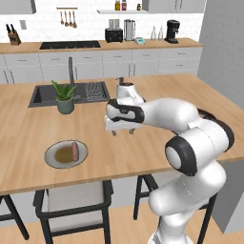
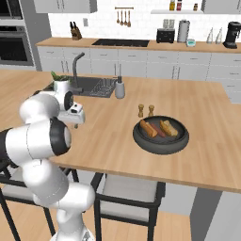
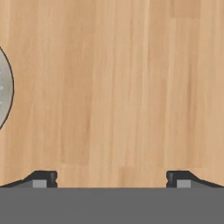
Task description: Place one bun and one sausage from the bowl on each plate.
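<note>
Hand view: the tool (image 3: 111, 178) is seen spread wide with nothing between its tips, above bare wood of the counter (image 3: 118, 87), and the rim of the pale grey plate (image 3: 4, 94) is cut by the left border.

In the left base view this pale grey plate (image 1: 50, 159) lies near the front edge of the counter and carries a sausage (image 1: 75, 151) but no bun, so this plate is judged as only partly served.

In the right base view the bowl (image 2: 160, 141) stands well apart, toward the right end of the counter, with buns (image 2: 148, 128) and a sausage (image 2: 158, 130) inside. Two small shakers (image 2: 145, 110) stand just behind the bowl.

The food pieces lie close together, so two could be pinched at once, or one could roll away. The thick rim or the shakers could be struck in a low approach.
</note>
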Controlling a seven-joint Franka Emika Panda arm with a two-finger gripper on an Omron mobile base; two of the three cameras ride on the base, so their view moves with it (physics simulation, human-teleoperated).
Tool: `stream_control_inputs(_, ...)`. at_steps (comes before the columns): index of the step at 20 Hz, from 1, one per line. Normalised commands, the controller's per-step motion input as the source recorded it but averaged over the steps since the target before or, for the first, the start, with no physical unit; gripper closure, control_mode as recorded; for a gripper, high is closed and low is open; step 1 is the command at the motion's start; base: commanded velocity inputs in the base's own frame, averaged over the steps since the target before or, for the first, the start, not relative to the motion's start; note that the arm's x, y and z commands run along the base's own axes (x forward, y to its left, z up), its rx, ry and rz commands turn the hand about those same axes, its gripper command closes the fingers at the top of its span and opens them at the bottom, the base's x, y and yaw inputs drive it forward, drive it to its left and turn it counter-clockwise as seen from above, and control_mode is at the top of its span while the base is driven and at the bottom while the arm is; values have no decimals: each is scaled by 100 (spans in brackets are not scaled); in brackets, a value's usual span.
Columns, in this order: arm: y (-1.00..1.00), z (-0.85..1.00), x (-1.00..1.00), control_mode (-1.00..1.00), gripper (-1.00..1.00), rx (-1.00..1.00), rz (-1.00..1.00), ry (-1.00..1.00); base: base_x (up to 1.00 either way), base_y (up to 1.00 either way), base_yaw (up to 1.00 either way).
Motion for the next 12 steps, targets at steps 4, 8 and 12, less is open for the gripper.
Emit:
stream_control_inputs(4,-100,13,-13,-100,-100,0,5,5,0,0,0)
stream_control_inputs(8,-100,16,-2,-100,-100,0,7,3,0,0,0)
stream_control_inputs(12,-100,18,2,-100,-100,0,3,5,0,0,0)
